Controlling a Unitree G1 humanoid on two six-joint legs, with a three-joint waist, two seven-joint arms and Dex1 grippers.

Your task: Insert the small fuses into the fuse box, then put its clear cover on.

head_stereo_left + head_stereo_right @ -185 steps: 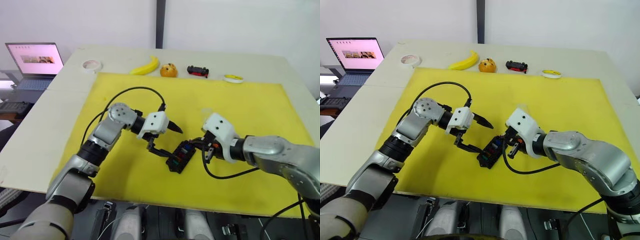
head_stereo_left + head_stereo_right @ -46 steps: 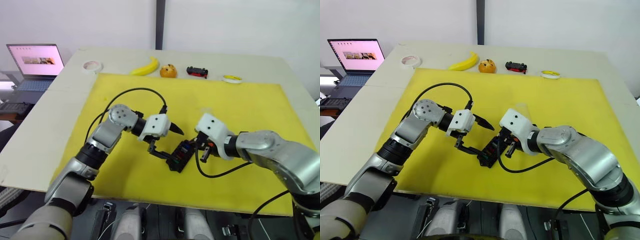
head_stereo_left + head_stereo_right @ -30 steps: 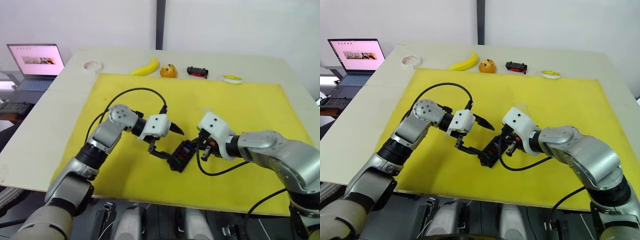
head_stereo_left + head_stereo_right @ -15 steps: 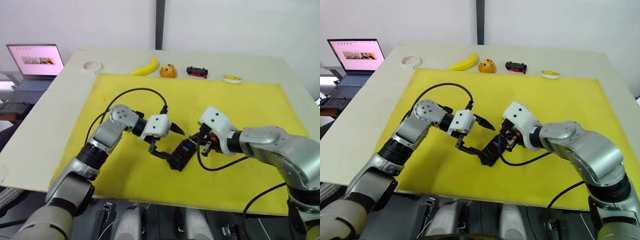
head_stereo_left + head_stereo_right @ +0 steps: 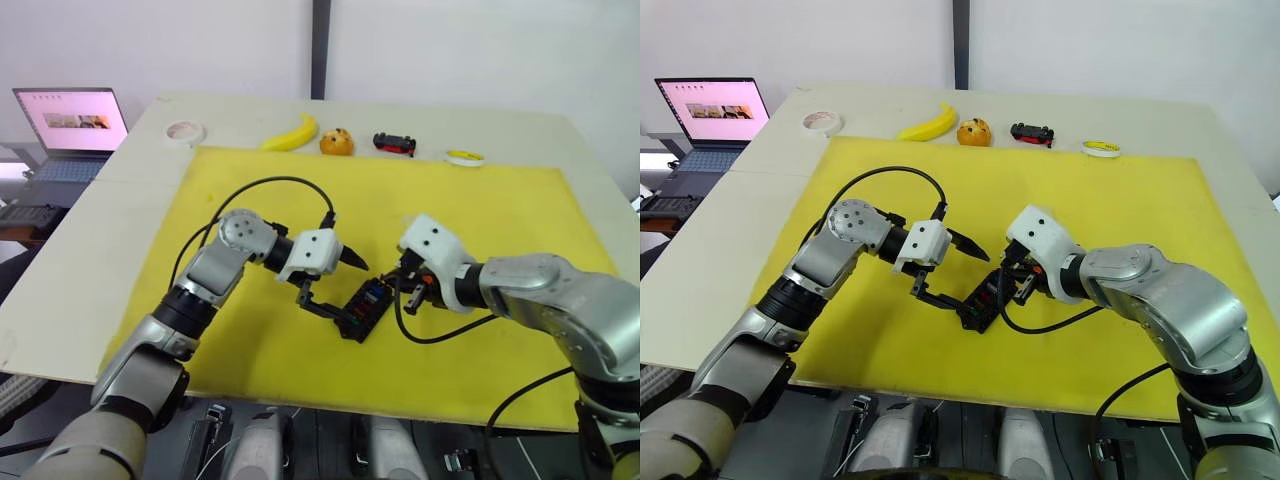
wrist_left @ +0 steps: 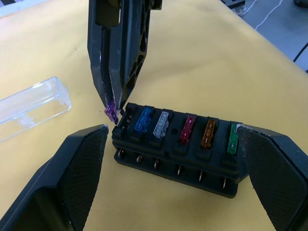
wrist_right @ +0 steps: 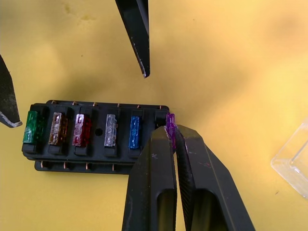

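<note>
Pale worktop [image 5: 120,200] with a yellow mat [image 5: 500,210] on it, white wall behind, laptop [image 5: 70,125] at upper left. Centre frame on the mat sits the fuse box [image 5: 362,309], black, with five fuses seated: green, orange-brown, red, grey, blue. Right end effector [image 7: 172,136] is clenched on the purple fuse [image 7: 169,121] at the box's last slot. Left end effector [image 5: 332,285] is spread wide around the box. The clear cover [image 6: 31,108] lies just beside it.

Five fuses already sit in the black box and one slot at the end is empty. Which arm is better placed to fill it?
The right. The right gripper is shut on the small purple plastic fuse, right at the empty end slot of the black rectangular fuse box. The left gripper is open, its jaws either side of the box, likely steadying it.
</note>
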